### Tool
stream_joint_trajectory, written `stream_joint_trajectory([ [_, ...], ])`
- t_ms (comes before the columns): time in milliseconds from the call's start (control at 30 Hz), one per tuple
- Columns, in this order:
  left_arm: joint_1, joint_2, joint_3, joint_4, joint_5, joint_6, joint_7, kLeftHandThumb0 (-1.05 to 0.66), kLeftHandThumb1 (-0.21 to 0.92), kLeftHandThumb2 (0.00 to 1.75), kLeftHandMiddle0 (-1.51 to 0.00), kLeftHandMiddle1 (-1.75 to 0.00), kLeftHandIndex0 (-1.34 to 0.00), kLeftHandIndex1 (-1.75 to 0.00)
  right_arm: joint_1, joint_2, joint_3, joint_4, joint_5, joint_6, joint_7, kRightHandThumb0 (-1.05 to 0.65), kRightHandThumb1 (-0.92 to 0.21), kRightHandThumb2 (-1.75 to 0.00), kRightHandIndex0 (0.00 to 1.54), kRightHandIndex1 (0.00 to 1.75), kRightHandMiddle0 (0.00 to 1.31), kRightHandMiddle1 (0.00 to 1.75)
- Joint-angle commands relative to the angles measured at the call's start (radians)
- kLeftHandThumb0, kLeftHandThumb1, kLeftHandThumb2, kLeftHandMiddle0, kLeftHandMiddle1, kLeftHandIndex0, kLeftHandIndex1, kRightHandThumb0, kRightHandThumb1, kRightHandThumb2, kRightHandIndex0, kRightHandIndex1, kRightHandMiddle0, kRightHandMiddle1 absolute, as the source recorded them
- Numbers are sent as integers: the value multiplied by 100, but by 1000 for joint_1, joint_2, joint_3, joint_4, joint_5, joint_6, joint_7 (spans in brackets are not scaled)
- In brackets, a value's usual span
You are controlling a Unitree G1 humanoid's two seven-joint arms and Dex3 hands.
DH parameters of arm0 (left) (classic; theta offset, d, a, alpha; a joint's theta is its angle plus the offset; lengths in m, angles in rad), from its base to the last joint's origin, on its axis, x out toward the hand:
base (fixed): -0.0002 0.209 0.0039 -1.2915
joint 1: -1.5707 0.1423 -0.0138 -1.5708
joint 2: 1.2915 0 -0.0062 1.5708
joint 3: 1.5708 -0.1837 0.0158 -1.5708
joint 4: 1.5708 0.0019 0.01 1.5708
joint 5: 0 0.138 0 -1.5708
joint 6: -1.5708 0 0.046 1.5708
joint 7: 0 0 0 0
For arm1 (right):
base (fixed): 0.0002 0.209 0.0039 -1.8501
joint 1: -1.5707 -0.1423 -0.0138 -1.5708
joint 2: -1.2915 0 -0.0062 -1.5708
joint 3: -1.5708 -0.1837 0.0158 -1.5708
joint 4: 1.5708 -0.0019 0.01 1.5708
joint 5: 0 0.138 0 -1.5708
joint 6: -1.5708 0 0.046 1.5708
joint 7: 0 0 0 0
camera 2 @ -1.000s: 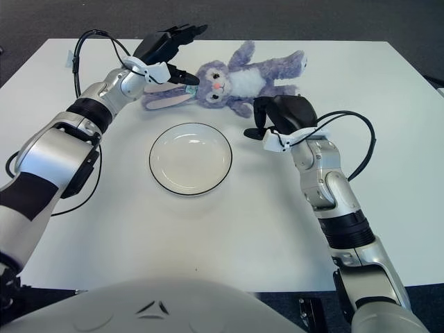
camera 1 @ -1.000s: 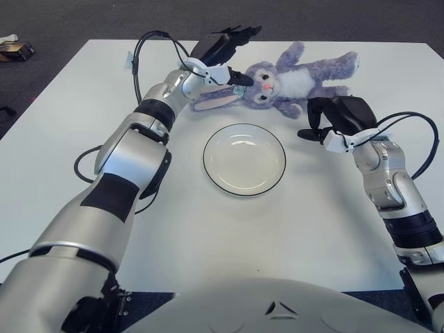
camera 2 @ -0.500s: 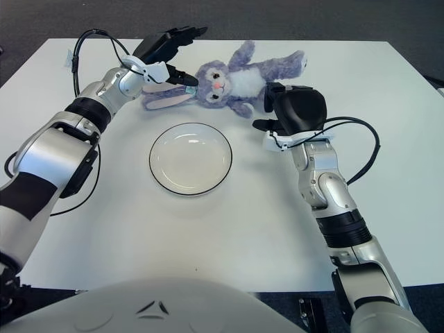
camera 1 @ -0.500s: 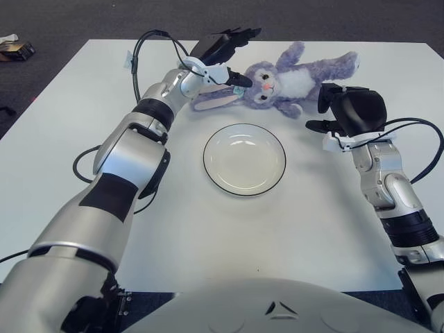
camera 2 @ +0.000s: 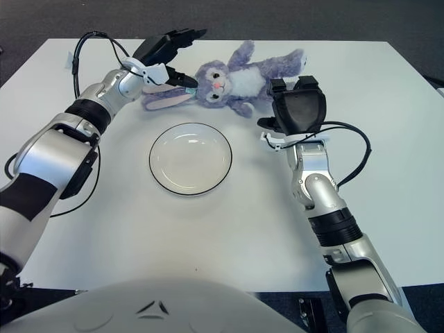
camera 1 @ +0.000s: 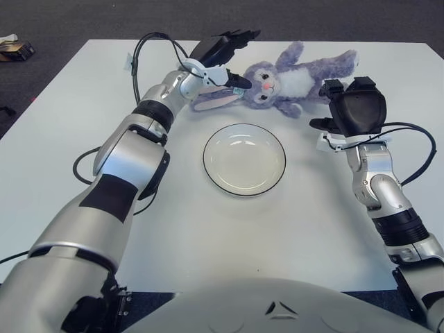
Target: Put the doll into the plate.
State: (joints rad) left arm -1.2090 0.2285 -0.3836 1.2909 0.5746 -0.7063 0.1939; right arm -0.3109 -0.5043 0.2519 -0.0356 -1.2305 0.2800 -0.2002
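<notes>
A: Plainly lying on its back at the far side of the surface (camera 1: 83, 208), that purple doll (camera 1: 284, 78), just beyond the plate (camera 1: 244, 159) and not yet in it.

B: And being held? Left hand (camera 1: 225, 59) reaching over the head end, fingers spread above, thumb hovering near the ear (camera 1: 211, 103). Looking wide rather than clamped, carrying nothing.

A: Right hand (camera 1: 354, 111) hovering just beside the legs, back turned to the camera. Cannot tell whether wide or narrow.

B: Then risking what?

A: Pinching only an ear or a foot, judging by the positions. Being soft, probably sagging in the middle and dragging across the plate's rim, tipping or pushing it. Possibly slipping free too, landing half in, half out.

B: Also pulling unevenly, with two hands at opposite ends, stretching rather than lifting.

A: Blocking anything? Nothing standing between doll and plate. Only cables (camera 1: 142, 52) looping off the left wrist and one (camera 1: 416, 139) off the right arm, both hanging clear of the path.

B: A small dark object (camera 1: 15, 47) sitting on the floor far left, well apart, not mattering.
</notes>
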Motion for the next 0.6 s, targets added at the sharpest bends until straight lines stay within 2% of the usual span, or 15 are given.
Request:
stream_joint_trajectory([
  [0, 8, 7, 7, -10, -9, 4, -5, -75, 92, 10, -35, 0, -43, -1, -15, 3, 3, 10, -12, 7, -16, -58, -92, -2, 39, 2, 40, 41],
  [100, 10, 7, 9, -10, -11, 5, -9, -75, 92, 10, -35, 0, -43, -1, -20, 3, 4, 18, -13, 8, -24, -58, -92, -2, 39, 1, 40, 41],
  [167, 13, 7, 11, -9, -14, 7, -13, -75, 92, 11, -34, 0, -43, -1, -26, 3, 4, 28, -15, 8, -34, -61, -90, -1, 37, 1, 40, 29],
  [267, 14, 7, 12, -9, -17, 8, -18, -75, 92, 11, -34, 0, -43, -1, -29, 1, 6, 32, -15, 7, -37, -62, -89, 0, 35, 0, 40, 20],
  [567, 15, 7, 10, -10, -22, 11, -24, -74, 92, 11, -34, 0, -43, -1, -35, -2, 13, 38, -17, 8, -36, -64, -88, 0, 33, 0, 40, 14],
])
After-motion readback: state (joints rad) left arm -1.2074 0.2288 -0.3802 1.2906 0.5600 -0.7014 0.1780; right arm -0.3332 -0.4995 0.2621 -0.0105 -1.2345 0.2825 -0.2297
